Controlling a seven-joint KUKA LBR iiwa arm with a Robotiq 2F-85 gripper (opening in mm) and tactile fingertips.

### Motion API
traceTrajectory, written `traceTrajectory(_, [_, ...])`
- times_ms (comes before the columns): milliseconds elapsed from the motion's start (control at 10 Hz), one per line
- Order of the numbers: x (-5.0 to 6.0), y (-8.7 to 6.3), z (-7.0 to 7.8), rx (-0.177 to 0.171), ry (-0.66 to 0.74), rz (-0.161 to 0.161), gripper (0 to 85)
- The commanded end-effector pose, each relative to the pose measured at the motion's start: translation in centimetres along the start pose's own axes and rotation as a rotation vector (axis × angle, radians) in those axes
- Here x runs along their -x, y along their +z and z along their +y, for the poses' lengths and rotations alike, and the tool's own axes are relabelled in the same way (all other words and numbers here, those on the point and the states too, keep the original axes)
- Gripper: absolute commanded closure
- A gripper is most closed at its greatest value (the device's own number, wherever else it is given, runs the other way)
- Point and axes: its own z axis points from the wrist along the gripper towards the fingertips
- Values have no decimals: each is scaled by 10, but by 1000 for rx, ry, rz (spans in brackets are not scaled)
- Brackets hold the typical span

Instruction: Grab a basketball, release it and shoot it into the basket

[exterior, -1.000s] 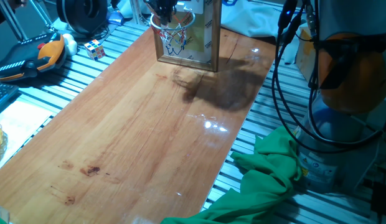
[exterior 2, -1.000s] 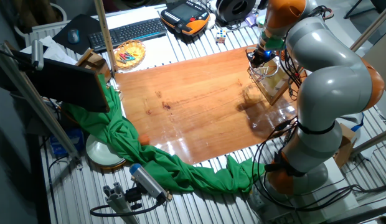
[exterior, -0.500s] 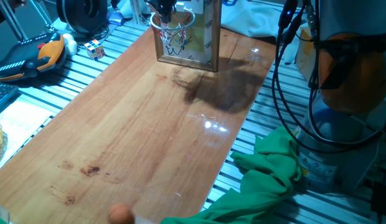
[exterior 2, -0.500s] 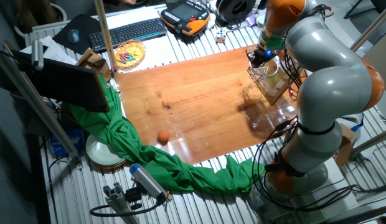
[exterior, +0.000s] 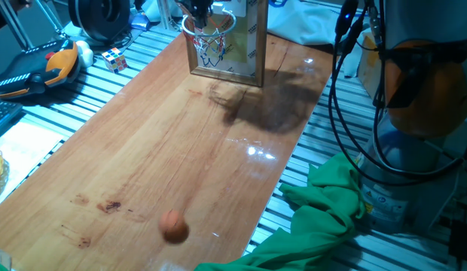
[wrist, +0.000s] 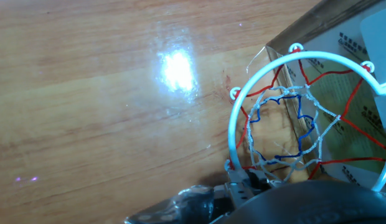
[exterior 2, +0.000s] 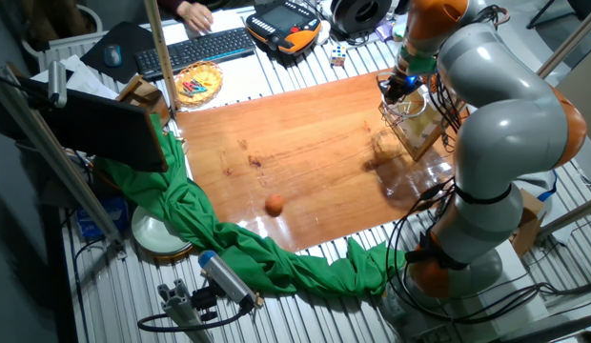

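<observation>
The gripper (exterior: 197, 9) hangs over the basket (exterior: 209, 31) at the table's far end, jaws hidden. The basketball (exterior: 173, 226) lies loose near the opposite edge; it has already been shot.

An orange ball (exterior: 173, 226) lies on the reddish-brown wooden desk (exterior: 166, 135). The hoop's (wrist: 305, 118) net mixes white, red and blue strands. Green cloth (exterior 2: 229, 238) drapes the desk's edge.
</observation>
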Motion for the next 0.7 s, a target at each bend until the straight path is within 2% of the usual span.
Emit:
traceTrajectory(0, [0,0,0,0,-3,0,843])
traceTrajectory(600, [-2,-1,5,-10,-8,-8,843])
